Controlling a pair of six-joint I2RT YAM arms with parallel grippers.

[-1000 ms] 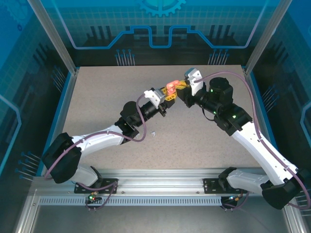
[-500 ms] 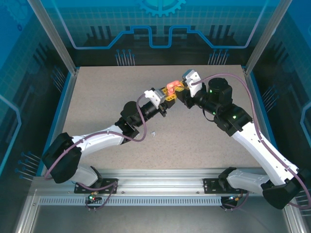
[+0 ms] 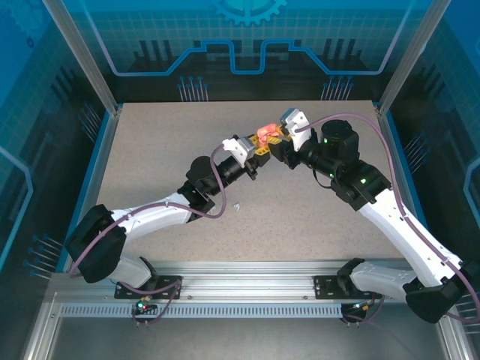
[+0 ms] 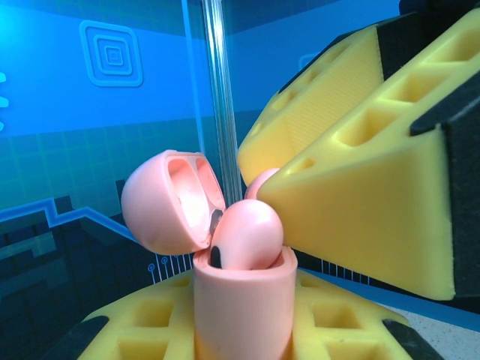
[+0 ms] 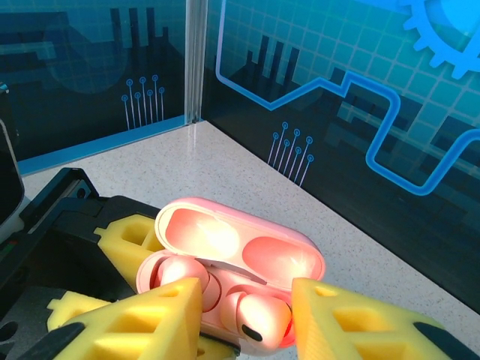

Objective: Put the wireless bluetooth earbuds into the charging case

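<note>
Overhead, both arms met above the middle of the table (image 3: 165,150). The left tool (image 3: 262,150) was clamped tight on the body of the pink charging case (image 4: 244,307), its lid (image 4: 169,202) swung open. Two pink earbuds (image 5: 262,315) sat in the wells, heads showing. The right tool (image 5: 244,330) hung over them, jaws partly apart. One finger (image 4: 360,195) touched the farther bud, but the tool gripped nothing. A tiny white speck (image 3: 236,206) lay on the table by the left forearm, too small to identify.

Open tabletop (image 3: 150,142) on every side; one tiny white speck (image 3: 237,205) near the left arm (image 3: 161,212).
</note>
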